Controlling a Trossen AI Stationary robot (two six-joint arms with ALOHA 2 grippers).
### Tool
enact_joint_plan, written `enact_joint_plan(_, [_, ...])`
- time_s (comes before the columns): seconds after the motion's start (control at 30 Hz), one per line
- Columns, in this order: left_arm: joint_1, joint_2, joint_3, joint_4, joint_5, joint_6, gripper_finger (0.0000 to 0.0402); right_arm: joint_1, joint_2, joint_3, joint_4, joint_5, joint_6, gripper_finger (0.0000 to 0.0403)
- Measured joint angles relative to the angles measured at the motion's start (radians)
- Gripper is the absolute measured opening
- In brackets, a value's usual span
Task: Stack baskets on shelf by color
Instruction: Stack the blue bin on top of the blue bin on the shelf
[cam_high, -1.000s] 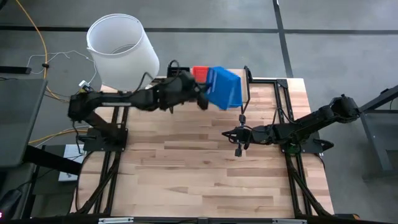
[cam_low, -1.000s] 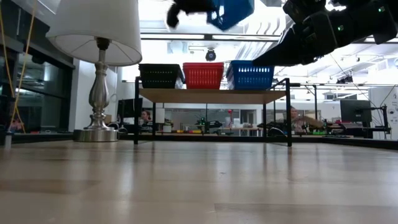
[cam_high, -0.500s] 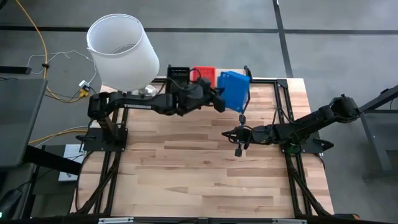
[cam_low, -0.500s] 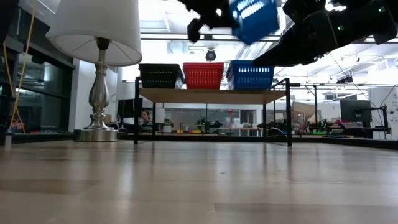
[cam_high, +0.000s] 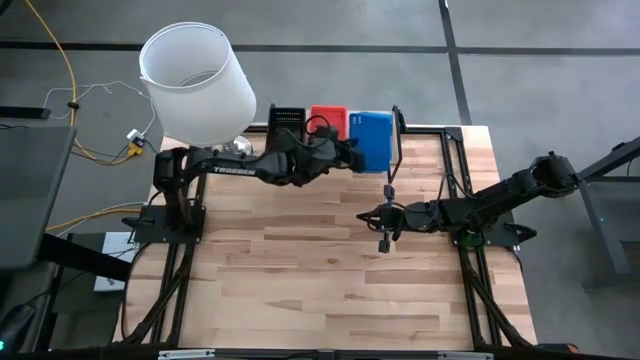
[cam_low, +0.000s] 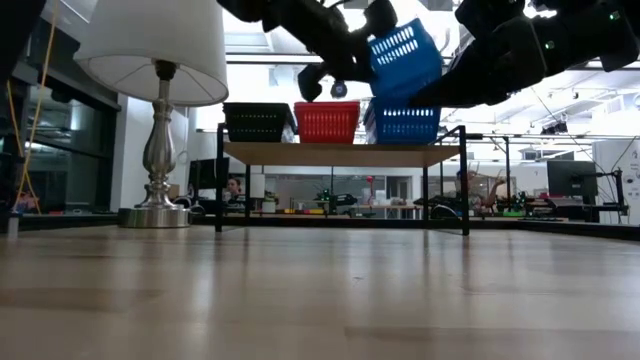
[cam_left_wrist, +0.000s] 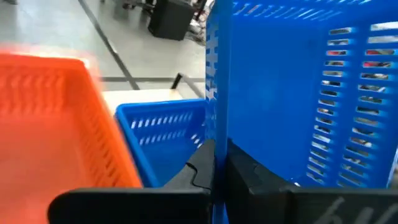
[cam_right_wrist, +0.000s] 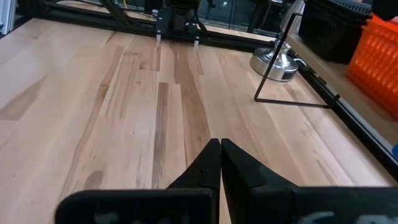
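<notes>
High view first: we see the wooden table (cam_high: 330, 270) filling the middle, with a big white lampshade (cam_high: 195, 80) over its far left corner. In the low view the lamp (cam_low: 157, 110) stands on the tabletop to the left of the shelf (cam_low: 340, 153).

The shelf runs along the far edge of the table. On its top we count three groups of baskets: the black baskets (cam_low: 258, 121) on the left, the red baskets (cam_low: 326, 120) in the middle and the blue stack (cam_low: 402, 124) on the right.

The left arm (cam_high: 240, 165) reaches across from the left side toward the shelf. Its left gripper (cam_left_wrist: 214, 171) has its fingers pressed together on the wall of a blue basket (cam_low: 405, 58), which hangs tilted in the air just above the blue stack. In the left wrist view we see this held basket close up, with a blue one from the stack (cam_left_wrist: 163, 134) and an orange-red one (cam_left_wrist: 59, 118) below and beside it.

The right arm (cam_high: 500, 200) waits over the table's right half, in front of the shelf. Its right gripper (cam_right_wrist: 219, 163) has both fingers closed together with nothing between them, pointing over bare wood.
</notes>
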Motion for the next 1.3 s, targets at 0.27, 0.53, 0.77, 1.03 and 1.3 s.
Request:
enact_joint_plan(0.27, [0.001, 0.004, 0.0, -0.004, -0.05, 0.076, 0.0, 0.0, 0.0, 0.0, 0.0, 0.0, 0.002, 0.0])
enact_joint_plan(0.53, [-0.003, 0.004, 0.0, -0.005, -0.05, 0.133, 0.0001, 0.0, 0.0, 0.0, 0.0, 0.0, 0.002, 0.0])
enact_joint_plan(0.77, [-0.003, 0.004, 0.0, -0.004, -0.05, 0.179, 0.0001, 0.0, 0.0, 0.0, 0.0, 0.0, 0.002, 0.0])
enact_joint_plan(1.03, [-0.003, 0.004, 0.015, -0.006, -0.04, 0.225, 0.0003, 0.0, 0.0, 0.0, 0.0, 0.0, 0.002, 0.0])
enact_joint_plan(1.3, [-0.004, 0.004, 0.04, -0.02, -0.039, 0.287, 0.0065, 0.0, 0.0, 0.0, 0.0, 0.0, 0.002, 0.0])
